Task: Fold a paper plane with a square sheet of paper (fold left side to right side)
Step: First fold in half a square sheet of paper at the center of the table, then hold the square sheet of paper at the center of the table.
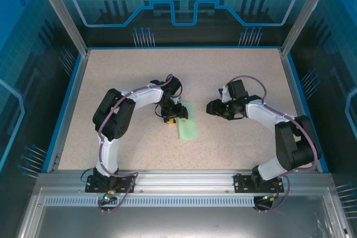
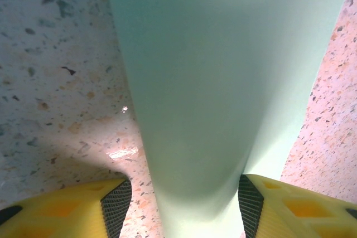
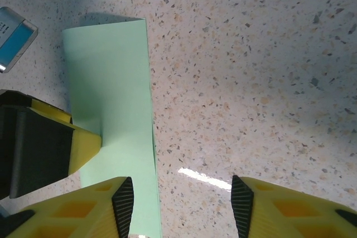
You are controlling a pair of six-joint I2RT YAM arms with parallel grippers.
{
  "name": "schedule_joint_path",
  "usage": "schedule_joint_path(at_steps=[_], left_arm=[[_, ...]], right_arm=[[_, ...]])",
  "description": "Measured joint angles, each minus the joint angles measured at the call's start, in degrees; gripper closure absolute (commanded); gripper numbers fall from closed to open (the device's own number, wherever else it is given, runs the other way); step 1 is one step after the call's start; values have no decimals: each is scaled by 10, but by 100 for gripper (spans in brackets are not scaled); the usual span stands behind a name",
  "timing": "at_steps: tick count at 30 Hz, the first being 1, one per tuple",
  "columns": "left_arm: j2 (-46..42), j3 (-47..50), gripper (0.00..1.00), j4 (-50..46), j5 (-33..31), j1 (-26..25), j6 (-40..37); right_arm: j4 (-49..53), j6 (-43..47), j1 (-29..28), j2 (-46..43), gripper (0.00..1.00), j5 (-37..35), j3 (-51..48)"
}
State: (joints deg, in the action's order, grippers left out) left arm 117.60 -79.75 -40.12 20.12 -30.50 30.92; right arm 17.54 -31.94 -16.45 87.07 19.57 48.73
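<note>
– On the desk [image 1: 111, 82], where is the sheet of paper [image 1: 188, 126] located, and in what shape?

– Near the middle of the desk, just beyond the left arm, it is laid as a narrow rectangle. From that outline it is judged that the left-to-right fold is already laid over. Whether the crease is fully set cannot be told.

– How is the left claw [image 1: 173, 116] placed?

– It is set on the left side of the sheet. Its jaws are apart and nothing is clamped. In the left wrist view the paper is seen running between the two pads [image 2: 117, 202]. It is judged that the sheet is pinned in this way so that it cannot slide or spring open.

– And the right claw [image 3: 182, 204]?

– Its jaws are likewise apart, with nothing gripped. It is held to the right of the sheet, apart from it and turned toward its long right edge. Such a position is judged suitable for a pressing stroke along that edge.

– What is to be watched?

– Thin paper is easily dragged, so the pinning contact should be kept while any stroke is made.
</note>
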Motion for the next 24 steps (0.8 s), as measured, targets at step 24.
schedule_joint_path(at_steps=[24], left_arm=[[1,0,40,0,-1,0,3]], right_arm=[[-11,-2,-36,53,64,34,17]])
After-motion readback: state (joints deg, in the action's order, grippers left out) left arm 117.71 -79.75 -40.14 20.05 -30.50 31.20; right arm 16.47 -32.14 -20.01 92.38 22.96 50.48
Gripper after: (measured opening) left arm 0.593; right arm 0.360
